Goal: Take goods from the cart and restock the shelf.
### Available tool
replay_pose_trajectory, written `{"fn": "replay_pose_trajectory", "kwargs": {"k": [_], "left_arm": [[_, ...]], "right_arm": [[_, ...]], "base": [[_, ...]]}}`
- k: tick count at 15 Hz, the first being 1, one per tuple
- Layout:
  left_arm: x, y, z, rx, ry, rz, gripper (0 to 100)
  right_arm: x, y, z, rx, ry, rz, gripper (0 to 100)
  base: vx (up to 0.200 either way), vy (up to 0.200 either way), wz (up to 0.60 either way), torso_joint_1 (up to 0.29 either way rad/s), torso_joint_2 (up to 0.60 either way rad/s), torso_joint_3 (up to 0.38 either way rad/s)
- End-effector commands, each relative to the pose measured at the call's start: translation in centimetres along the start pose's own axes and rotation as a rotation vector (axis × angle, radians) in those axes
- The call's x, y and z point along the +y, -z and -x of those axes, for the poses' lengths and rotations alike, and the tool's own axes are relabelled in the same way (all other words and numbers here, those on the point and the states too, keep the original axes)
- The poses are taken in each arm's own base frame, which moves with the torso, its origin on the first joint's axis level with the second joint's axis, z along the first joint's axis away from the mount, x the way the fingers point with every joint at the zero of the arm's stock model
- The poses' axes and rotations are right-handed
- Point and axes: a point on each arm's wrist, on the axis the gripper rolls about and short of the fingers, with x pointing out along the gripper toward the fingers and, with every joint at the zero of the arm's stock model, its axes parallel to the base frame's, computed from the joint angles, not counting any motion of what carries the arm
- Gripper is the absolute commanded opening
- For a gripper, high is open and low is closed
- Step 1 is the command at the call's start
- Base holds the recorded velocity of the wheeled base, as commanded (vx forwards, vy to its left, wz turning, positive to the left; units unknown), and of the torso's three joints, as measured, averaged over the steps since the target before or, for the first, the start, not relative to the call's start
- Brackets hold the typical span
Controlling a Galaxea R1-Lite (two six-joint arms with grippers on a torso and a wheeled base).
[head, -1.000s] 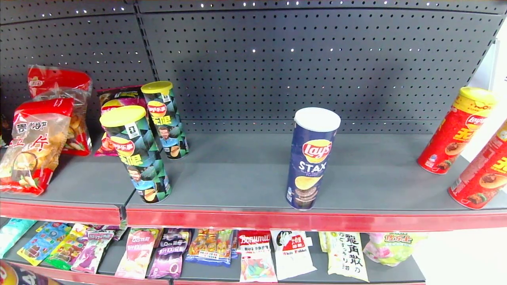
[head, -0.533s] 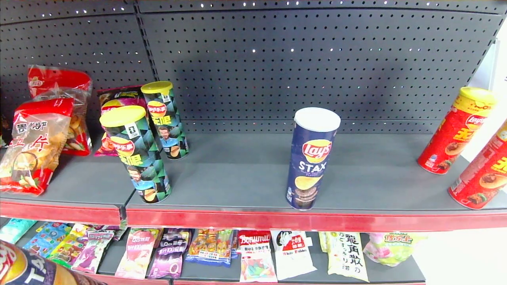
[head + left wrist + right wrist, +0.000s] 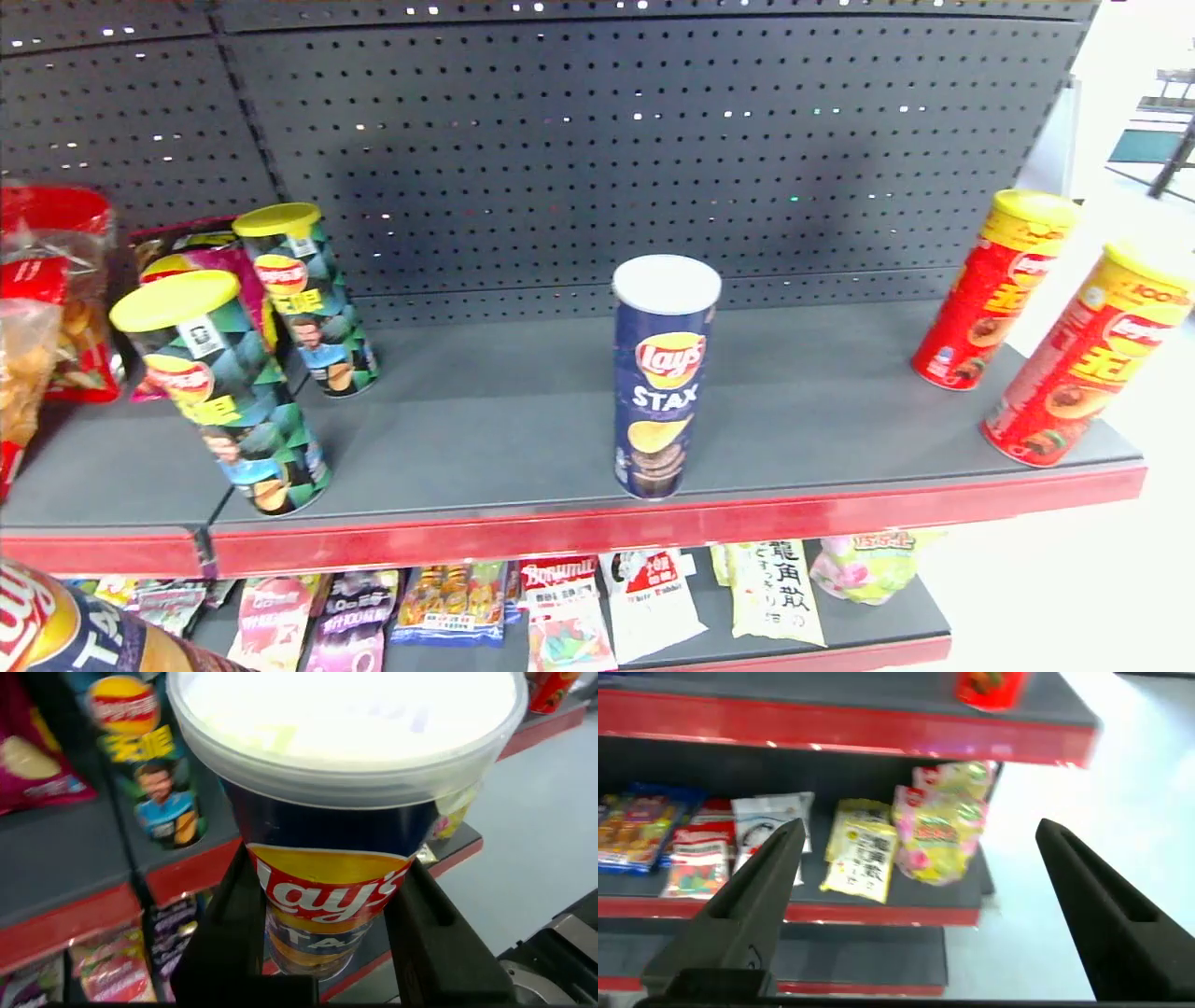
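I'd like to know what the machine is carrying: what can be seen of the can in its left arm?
The dark blue can is a tube, seemingly cardboard, with a white plastic lid and a red-and-yellow logo on its side. The left jaws clamp it, one dark jaw on each side. It hangs in front of the shelf.

The left tool (image 3: 327, 873) is clamped on a blue can (image 3: 346, 756). One dark finger (image 3: 224, 933) presses against each side of the can's body, below the white lid. In the head view the held can sits low at 7 o'clock. The right tool (image 3: 920, 831) grips nothing, and its two dark fingers (image 3: 747, 915) are spread wide apart.
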Motion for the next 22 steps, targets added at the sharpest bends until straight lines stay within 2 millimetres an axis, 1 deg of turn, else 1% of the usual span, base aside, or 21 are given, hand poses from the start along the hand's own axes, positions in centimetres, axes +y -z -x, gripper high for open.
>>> {"fn": "replay_pose_trajectory", "kwargs": {"k": [1, 2, 4, 6, 8, 9, 11, 12, 14, 15, 16, 17, 18, 19, 20, 22], "left_arm": [[0.0, 0.0, 0.0, 0.002, 0.001, 0.001, 0], [0.0, -0.1, 0.0, -0.001, 0.001, -0.001, 0], [0.1, -0.3, -0.1, 0.002, 0.000, 0.003, 0], [0.6, -0.7, -0.9, 0.012, -0.003, 0.009, 0], [1.5, -1.4, -2.4, 0.031, -0.002, 0.020, 0], [2.3, -2.0, -3.7, 0.038, -0.003, 0.024, 0], [3.2, -2.6, -5.2, 0.044, 0.000, 0.028, 0], [4.3, -3.0, -7.0, 0.061, 0.004, 0.034, 0], [5.3, -3.8, -9.1, 0.054, 0.031, 0.026, 0], [5.6, -4.2, -9.7, 0.045, 0.038, 0.020, 0], [5.8, -4.6, -10.3, 0.034, 0.052, 0.012, 0], [5.8, -4.6, -10.6, 0.037, 0.062, 0.013, 0], [5.8, -4.5, -10.7, 0.040, 0.070, 0.013, 0], [5.7, -4.6, -10.7, 0.039, 0.076, 0.012, 0], [5.6, -4.4, -10.6, 0.043, 0.078, 0.015, 0], [5.6, -4.5, -10.6, 0.041, 0.076, 0.015, 0]], "right_arm": [[0.0, 0.0, 0.0, 0.002, -0.002, 0.001, 100], [0.0, 0.0, 0.0, 0.001, -0.003, 0.001, 100], [0.0, 0.0, 0.0, 0.001, -0.005, -0.002, 100], [0.0, 0.0, 0.0, 0.001, -0.003, -0.007, 100], [0.0, 0.0, 0.0, 0.004, 0.004, -0.037, 100], [0.0, 0.0, 0.0, 0.005, 0.007, -0.082, 100], [0.0, 0.0, 0.0, 0.005, 0.007, -0.123, 100], [0.0, 0.1, 0.0, 0.005, 0.006, -0.128, 100], [0.0, 0.2, -0.1, 0.007, 0.006, -0.123, 100], [0.0, 0.2, -0.2, -0.001, 0.005, -0.112, 100], [0.1, 0.3, -0.7, -0.058, -0.017, -0.063, 100], [0.2, 0.4, -0.9, -0.097, -0.075, -0.083, 100], [0.2, 0.4, -0.9, -0.099, -0.091, -0.125, 100], [0.2, 0.6, -1.0, -0.096, -0.085, -0.104, 100], [0.1, 0.5, -1.0, -0.098, -0.038, -0.106, 100], [0.1, 0.6, -1.0, -0.096, -0.036, -0.126, 100]], "base": [[0.000, 0.000, -0.60, 0.007, 0.01, 0.002], [0.000, 0.000, -0.60, -0.002, 0.01, 0.002], [0.000, 0.000, 0.00, 0.000, 0.00, 0.000], [0.000, 0.000, 0.00, 0.000, 0.00, 0.000], [0.000, 0.000, 0.00, 0.000, 0.00, 0.000], [0.000, 0.000, 0.00, 0.000, 0.00, 0.000], [0.000, 0.000, 0.00, 0.000, 0.00, 0.000], [0.000, 0.000, 0.00, 0.000, 0.00, 0.000], [0.000, 0.000, 0.00, 0.000, 0.00, 0.000], [0.000, 0.000, 0.00, 0.000, 0.00, 0.000], [0.000, 0.000, 0.00, 0.000, 0.00, 0.000], [0.000, 0.000, 0.00, 0.000, 0.00, 0.000], [0.000, 0.000, 0.00, 0.000, 0.00, 0.000], [0.000, 0.000, 0.00, 0.000, 0.00, 0.000], [0.000, 0.000, 0.00, 0.000, 0.00, 0.000], [0.000, 0.000, 0.00, 0.000, 0.00, 0.000]]}}
